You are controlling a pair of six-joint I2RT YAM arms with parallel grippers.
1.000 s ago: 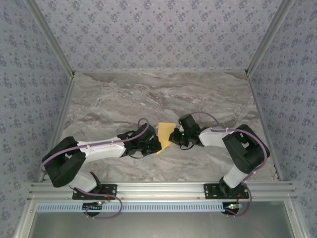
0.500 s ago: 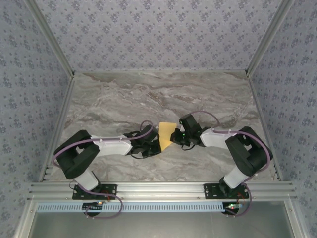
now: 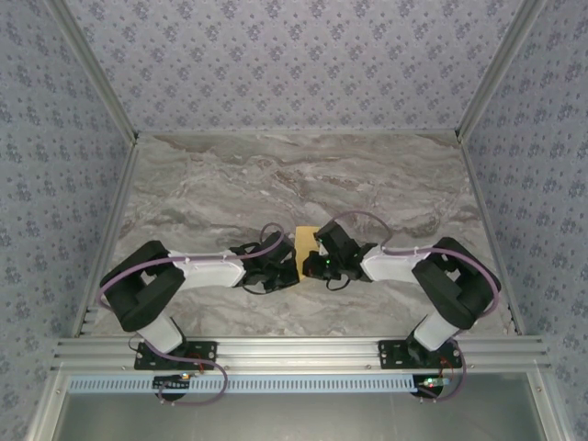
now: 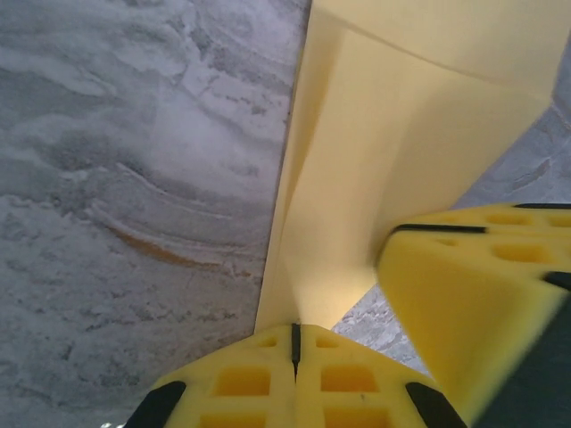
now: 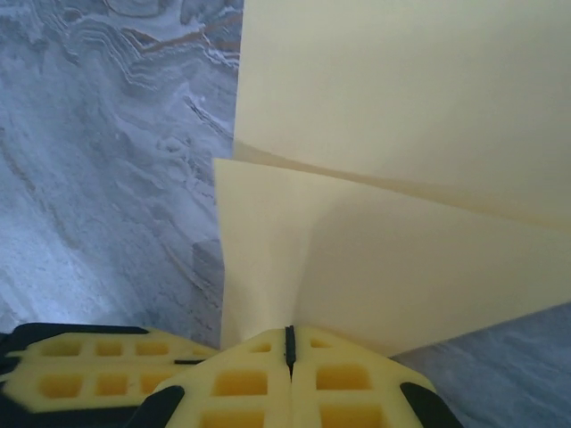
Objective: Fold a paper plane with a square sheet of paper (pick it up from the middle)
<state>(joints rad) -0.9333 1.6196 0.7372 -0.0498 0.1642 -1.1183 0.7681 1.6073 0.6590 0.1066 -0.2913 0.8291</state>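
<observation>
The yellow-orange square sheet of paper [image 3: 306,239] lies mid-table, folded over on itself, most of it under the two wrists. My left gripper [image 3: 295,266] meets it from the left and my right gripper [image 3: 311,267] from the right, their tips almost touching. In the left wrist view the left gripper [image 4: 294,334] is shut on the near edge of the paper [image 4: 393,134], with the right gripper's yellow fingers [image 4: 482,294] close beside it. In the right wrist view the right gripper [image 5: 288,334] is shut on a lifted fold of the paper [image 5: 401,134], and the left gripper's fingers [image 5: 80,374] sit at lower left.
The grey marble table [image 3: 294,175] stretches bare beyond the paper up to the patterned back wall [image 3: 294,64]. An aluminium rail [image 3: 294,354] runs along the near edge by the arm bases.
My right gripper has slid left over the paper until it meets the left gripper, so less yellow shows. The left gripper came down earlier and has since held still.
</observation>
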